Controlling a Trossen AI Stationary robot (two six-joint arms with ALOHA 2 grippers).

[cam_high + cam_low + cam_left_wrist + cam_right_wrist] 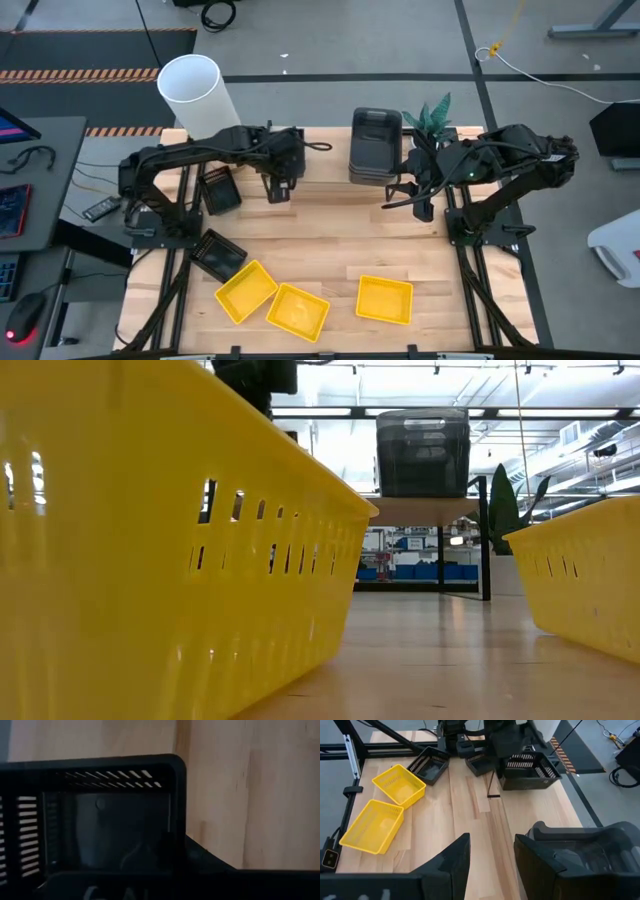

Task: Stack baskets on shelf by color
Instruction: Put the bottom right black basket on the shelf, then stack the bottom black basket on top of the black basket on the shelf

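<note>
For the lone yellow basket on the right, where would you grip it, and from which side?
Grip a rim wall of the yellow basket, coming from above: it sits upright and open-topped on the table, clear of the other two, so one finger fits inside and one outside.

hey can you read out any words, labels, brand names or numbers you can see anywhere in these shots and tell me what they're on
There is no readable text in any view.
The yellow baskets, the dark grey baskets on the shelf and the black basket carry no visible label.
The left gripper and right gripper show no markings.
</note>
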